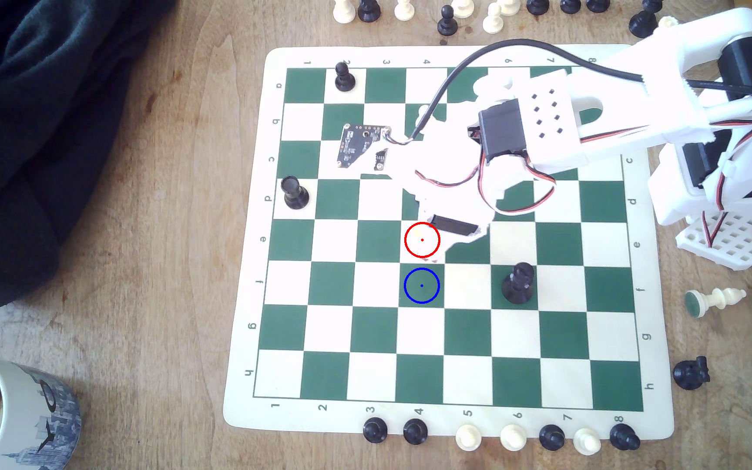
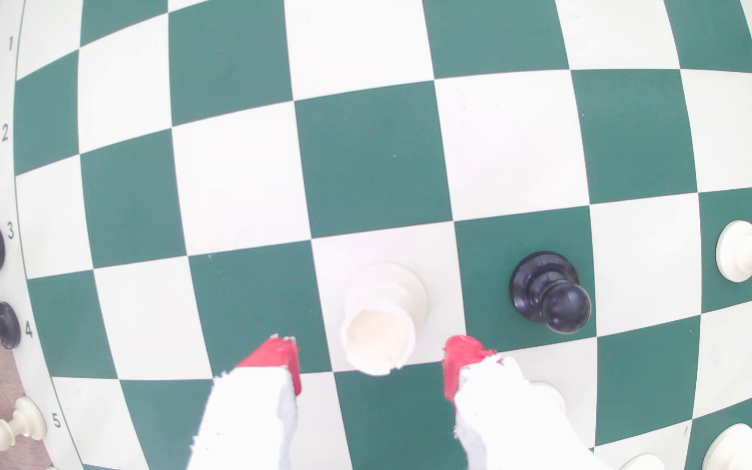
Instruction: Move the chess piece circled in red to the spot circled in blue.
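Observation:
The chess piece (image 2: 381,316) is cream-white with a flared base and a round, flat, notched top. It stands on a white square between the red-tipped fingers (image 2: 274,357) of my gripper (image 2: 373,357). The jaws are spread wide, one either side of the piece's top, with a gap on each side. In the exterior view the piece (image 1: 420,238) is washed out inside the red ring, and my gripper (image 1: 427,234) reaches down over it from the upper right. The spot (image 1: 421,285), a dark green square with a blue ring, lies one square nearer the board's near edge and is bare.
A black pawn (image 2: 548,293) stands one square from the piece. On the board (image 1: 501,425) are a tall black piece (image 1: 519,282) and two black pieces (image 1: 295,193) (image 1: 344,77). Spare pieces line the near and far edges. A mug (image 1: 3,406) and dark cloth (image 1: 39,113) lie on the exterior view's left.

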Controlling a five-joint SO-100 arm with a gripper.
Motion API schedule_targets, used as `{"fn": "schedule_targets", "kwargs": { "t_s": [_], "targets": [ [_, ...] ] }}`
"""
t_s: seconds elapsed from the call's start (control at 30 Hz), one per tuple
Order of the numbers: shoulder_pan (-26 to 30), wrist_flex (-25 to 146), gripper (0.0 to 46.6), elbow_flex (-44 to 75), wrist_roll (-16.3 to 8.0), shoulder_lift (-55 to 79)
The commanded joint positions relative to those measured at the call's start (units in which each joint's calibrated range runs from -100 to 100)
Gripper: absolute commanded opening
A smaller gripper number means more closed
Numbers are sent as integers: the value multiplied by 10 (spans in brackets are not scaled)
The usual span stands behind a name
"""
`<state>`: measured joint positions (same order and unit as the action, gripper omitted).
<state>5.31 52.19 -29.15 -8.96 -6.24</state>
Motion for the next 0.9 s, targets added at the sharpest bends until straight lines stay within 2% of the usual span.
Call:
{"fn": "schedule_targets", "kwargs": {
  "t_s": [0.0,0.7,0.87],
  "targets": [
    [-2,-13,167,51,1,-2],
    [4,-45,134,55,-2,25],
    [8,-44,97,56,0,27]
  ]
}}
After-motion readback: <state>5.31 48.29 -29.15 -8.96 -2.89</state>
